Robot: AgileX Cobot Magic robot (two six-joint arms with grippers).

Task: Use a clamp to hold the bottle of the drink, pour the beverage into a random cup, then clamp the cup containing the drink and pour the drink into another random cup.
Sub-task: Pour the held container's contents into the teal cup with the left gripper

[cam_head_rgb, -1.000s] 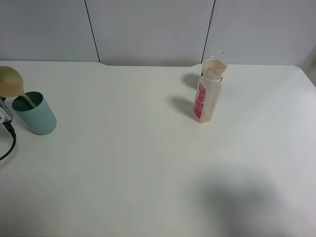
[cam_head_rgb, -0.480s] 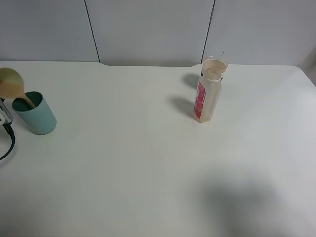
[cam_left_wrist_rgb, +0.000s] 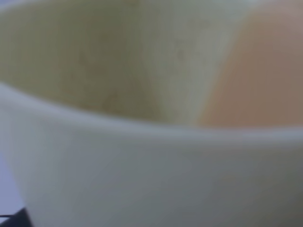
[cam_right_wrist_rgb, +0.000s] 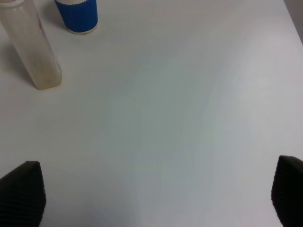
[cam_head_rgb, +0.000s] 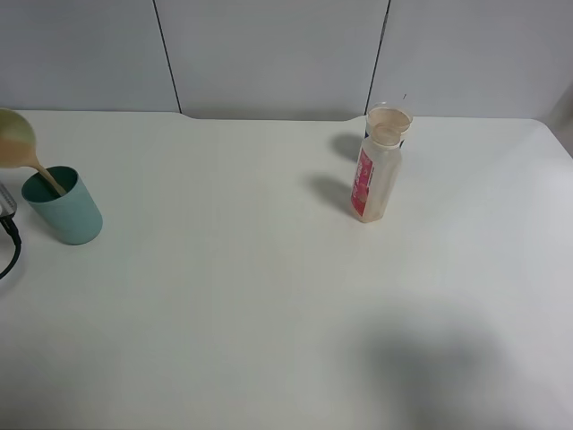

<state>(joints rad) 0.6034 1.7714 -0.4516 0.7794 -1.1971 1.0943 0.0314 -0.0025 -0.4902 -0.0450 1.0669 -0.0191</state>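
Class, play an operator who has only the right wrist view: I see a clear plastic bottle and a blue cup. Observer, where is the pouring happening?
Observer: At the white table's far left, a tilted pale yellow-green plastic tumbler is over a teal plastic tumbler.
Operator: Is liquid flowing?
Observer: Yes, a thin stream of pale tan beverage runs into the teal tumbler.
Operator: Anything left in the tilted one?
Observer: Yes, the left wrist view shows tan liquid inside, against its rim.
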